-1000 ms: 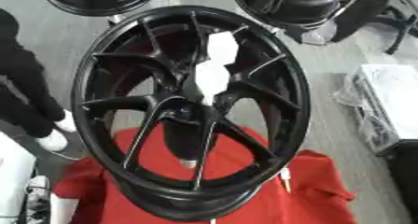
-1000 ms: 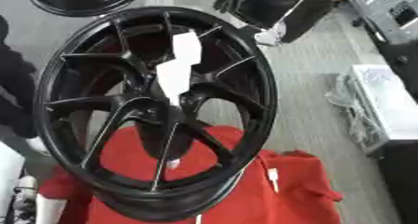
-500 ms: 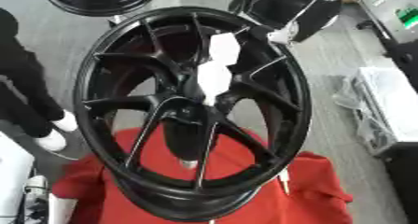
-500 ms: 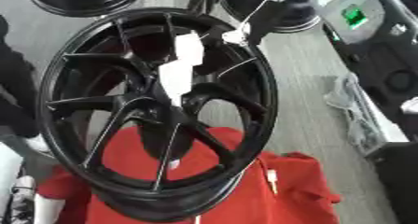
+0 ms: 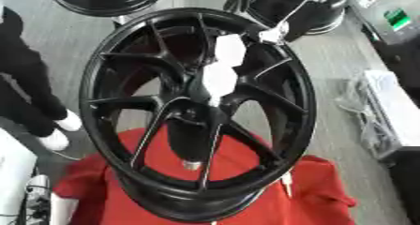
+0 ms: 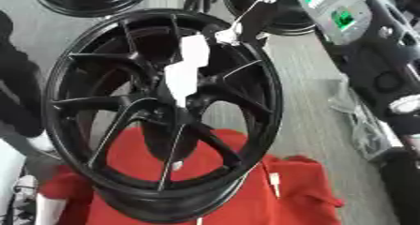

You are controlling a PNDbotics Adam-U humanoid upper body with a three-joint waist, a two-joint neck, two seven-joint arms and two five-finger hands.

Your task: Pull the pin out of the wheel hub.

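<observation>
**Pin not yet pulled — your hand is only just arriving**

You have a black wheel (image 5: pixel 197 111) standing tilted on a red cloth (image 5: pixel 246 191), its spokes meeting at the hub (image 5: pixel 201 104) near the middle of the view. A white, irregular patch (image 5: pixel 220 71) lies across the hub and one spoke; whether that is the pin, a tag on it or only glare, you cannot tell from here. A small pale stub (image 5: pixel 191 164) shows low down between two spokes — it could also be the pin.

Your right arm comes in from the upper right, and the right hand (image 6: pixel 238 27) sits at the upper rim, apart from the hub. Whether its fingers are spread or pinched cannot be told. The left hand is out of sight.

By my reading, nothing is done yet: the reach to the hub, the grasp and the pull all remain.
</observation>
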